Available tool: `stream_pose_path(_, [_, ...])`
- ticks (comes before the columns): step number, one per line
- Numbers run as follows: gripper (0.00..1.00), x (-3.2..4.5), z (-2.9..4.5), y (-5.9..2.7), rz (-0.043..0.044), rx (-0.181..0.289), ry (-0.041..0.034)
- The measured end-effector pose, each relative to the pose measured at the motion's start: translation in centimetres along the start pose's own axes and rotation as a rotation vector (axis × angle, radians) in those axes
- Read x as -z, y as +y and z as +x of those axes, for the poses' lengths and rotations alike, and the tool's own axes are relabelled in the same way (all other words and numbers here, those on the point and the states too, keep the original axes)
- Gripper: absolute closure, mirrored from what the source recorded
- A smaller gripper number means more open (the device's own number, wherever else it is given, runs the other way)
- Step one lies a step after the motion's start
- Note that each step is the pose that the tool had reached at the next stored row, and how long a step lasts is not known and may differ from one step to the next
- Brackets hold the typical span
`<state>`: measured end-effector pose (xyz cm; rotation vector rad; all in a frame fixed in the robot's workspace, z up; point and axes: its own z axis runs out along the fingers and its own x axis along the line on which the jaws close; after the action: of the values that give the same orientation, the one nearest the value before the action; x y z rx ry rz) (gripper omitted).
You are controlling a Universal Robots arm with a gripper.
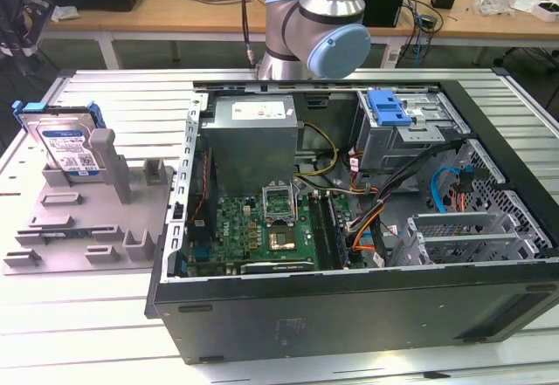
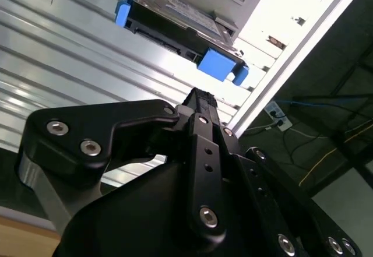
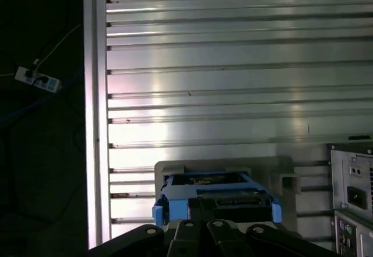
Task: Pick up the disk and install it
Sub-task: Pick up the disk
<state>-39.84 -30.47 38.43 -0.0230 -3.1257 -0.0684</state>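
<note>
The disk (image 1: 68, 147) is standing on edge in the grey fixture (image 1: 83, 232) at the table's (image 1: 87, 341) far corner, on the exterior view's left. The second wrist view is showing the gripper (image 2: 200, 101) hovering just beside it — closed and empty.

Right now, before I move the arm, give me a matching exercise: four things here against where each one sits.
1. disk
2. blue caddy
3. power-supply box
4. green motherboard

A. flat on the floor of the case
B. on the drive cage, exterior view's right
C. upright in the grey fixture, outside the case
D. inside the case, far corner, exterior view's left

Pairs: 1-C, 2-B, 3-D, 4-A
</note>
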Motion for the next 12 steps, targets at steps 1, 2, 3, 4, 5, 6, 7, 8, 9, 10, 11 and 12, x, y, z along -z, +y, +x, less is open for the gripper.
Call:
stream_pose_path(1, [0.89,0.00,0.00,0.00,0.0003,0.018,0.0019])
stream_pose_path(2, [0.89,0.00,-0.01,-0.01,0.0007,0.042,0.0039])
stream_pose_path(3, [0.89,0.00,-0.01,0.00,0.0009,0.059,0.0049])
stream_pose_path(4, [0.89,-0.01,-0.01,0.00,0.0013,0.080,0.0060])
stream_pose_path(5, [0.89,-0.01,-0.01,0.00,0.0016,0.098,0.0072])
stream_pose_path(6, [0.89,-0.02,-0.01,0.00,0.0019,0.115,0.0084])
stream_pose_path(7, [0.89,-0.02,-0.01,0.00,0.0022,0.134,0.0095])
stream_pose_path(8, [0.89,-0.04,-0.01,-0.01,0.0027,0.162,0.0113])
stream_pose_path(9, [0.89,-0.04,-0.01,0.00,0.0029,0.181,0.0125])
stream_pose_path(10, [0.89,-0.05,-0.01,-0.01,0.0032,0.199,0.0137])
stream_pose_path(11, [0.89,-0.05,-0.01,-0.01,0.0036,0.217,0.0150])
stream_pose_path(12, [0.83,-0.06,-0.01,-0.01,0.0038,0.235,0.0161])
